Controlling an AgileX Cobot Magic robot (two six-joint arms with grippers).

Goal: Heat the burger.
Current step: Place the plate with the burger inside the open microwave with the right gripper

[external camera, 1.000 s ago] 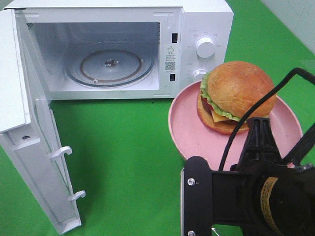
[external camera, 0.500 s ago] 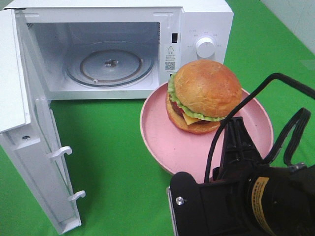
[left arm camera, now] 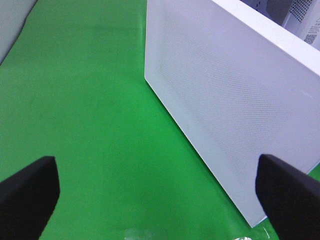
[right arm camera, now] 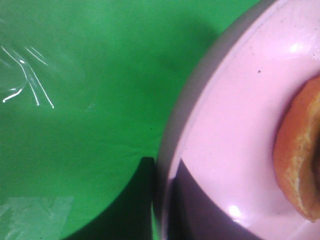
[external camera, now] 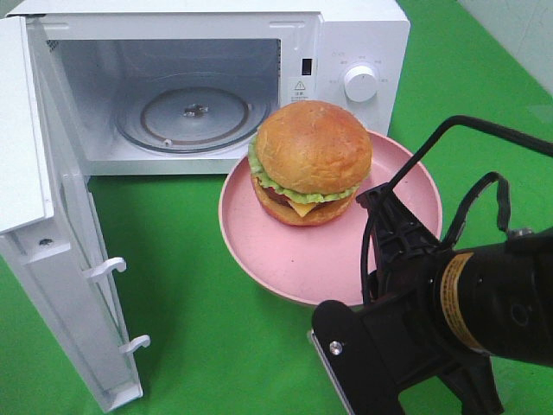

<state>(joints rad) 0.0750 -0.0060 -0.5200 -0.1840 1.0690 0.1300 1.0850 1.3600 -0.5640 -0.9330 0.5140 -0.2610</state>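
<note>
**Current state.** The microwave stands at the far side of the bench. Its door is swung fully open to the left, and the glass turntable is bare. The burger sits upright on the far half of the pink plate. It is outside the oven, just in front of the right end of the opening.

**Change over the last second.** Plate and burger have travelled left together with the right arm. They began in front of the control dials and now overlap the lower right corner of the opening. The burger has kept its place on the plate.

**Right pincer**. It meets the plate at the right rim. The wrist view shows that rim close up, but the arm hides the closure itself. Since the plate moves with the arm, the pincer is judged to be pinching the rim.

**Left pincer**. It is spread wide with nothing between its fingers. It hangs over bare bench beside the door's outer face.

**Meaning for the task.** The transfer is judged roughly half complete. The plate is still mostly to the right of the opening. What remains is to carry it onto the turntable, release it and close the door.
</note>
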